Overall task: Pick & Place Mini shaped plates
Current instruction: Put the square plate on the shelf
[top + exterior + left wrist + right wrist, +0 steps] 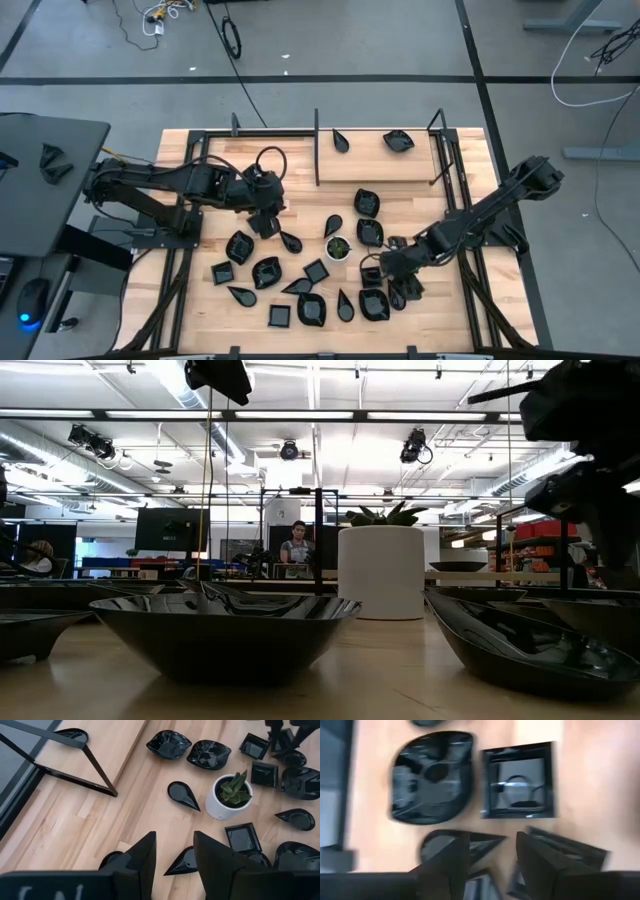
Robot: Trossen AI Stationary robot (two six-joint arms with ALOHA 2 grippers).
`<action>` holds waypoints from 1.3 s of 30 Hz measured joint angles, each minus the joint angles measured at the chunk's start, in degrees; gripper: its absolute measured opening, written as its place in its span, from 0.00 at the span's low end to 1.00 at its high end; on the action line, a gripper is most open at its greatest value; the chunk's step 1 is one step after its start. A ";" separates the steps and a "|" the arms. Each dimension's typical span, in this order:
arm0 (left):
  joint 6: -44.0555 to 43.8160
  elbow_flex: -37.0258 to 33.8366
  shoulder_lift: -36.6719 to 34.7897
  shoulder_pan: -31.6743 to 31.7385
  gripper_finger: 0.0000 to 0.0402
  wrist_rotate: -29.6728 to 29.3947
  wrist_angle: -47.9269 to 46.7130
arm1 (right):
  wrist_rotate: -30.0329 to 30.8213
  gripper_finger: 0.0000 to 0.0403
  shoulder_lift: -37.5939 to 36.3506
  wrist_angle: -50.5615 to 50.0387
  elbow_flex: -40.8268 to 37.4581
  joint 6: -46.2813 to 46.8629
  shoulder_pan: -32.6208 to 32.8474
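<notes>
Several glossy black mini shaped plates (pixel 300 290) lie flat on the wooden table, in square, teardrop and leaf shapes. Two more (pixel 398 140) lie on the raised board at the far side. My left gripper (pixel 266 222) hangs open high over the table's left-middle. Its wrist view shows nothing between the fingers (pixel 174 836), with a teardrop plate (pixel 182 862) on the table below. My right gripper (pixel 385 263) is open low over the right cluster. Its fingers (pixel 492 837) stand above a teardrop plate (pixel 452 845), beside a square plate (pixel 517 780) and a leaf plate (pixel 430 777).
A small white pot with a green plant (pixel 338 247) stands among the plates at mid-table. The raised wooden board (pixel 380 165) with black metal uprights (pixel 317 150) covers the right part of the far side. Black frame rails (pixel 185 290) run along both table sides. A person (pixel 297 545) sits far behind.
</notes>
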 joint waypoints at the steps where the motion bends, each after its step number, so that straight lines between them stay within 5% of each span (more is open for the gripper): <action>1: 0.00 0.00 0.00 0.00 0.34 0.00 0.00 | 1.19 0.41 0.00 -0.68 0.02 -0.12 0.28; 7: 0.02 0.00 0.00 0.15 0.34 -0.30 0.12 | 6.84 0.41 0.00 -4.68 0.04 -2.41 2.46; 21: 0.09 -0.02 0.00 0.15 0.34 -1.95 0.11 | 7.21 0.39 5.44 -3.24 -0.66 -1.69 4.94; 35: 0.22 -0.02 0.00 0.15 0.34 -2.02 0.12 | 11.78 0.05 6.21 -3.98 -0.66 0.66 5.09; 39: 0.23 -0.02 0.00 0.15 0.34 -2.43 0.13 | 11.99 0.02 6.15 -4.03 -0.66 2.26 5.09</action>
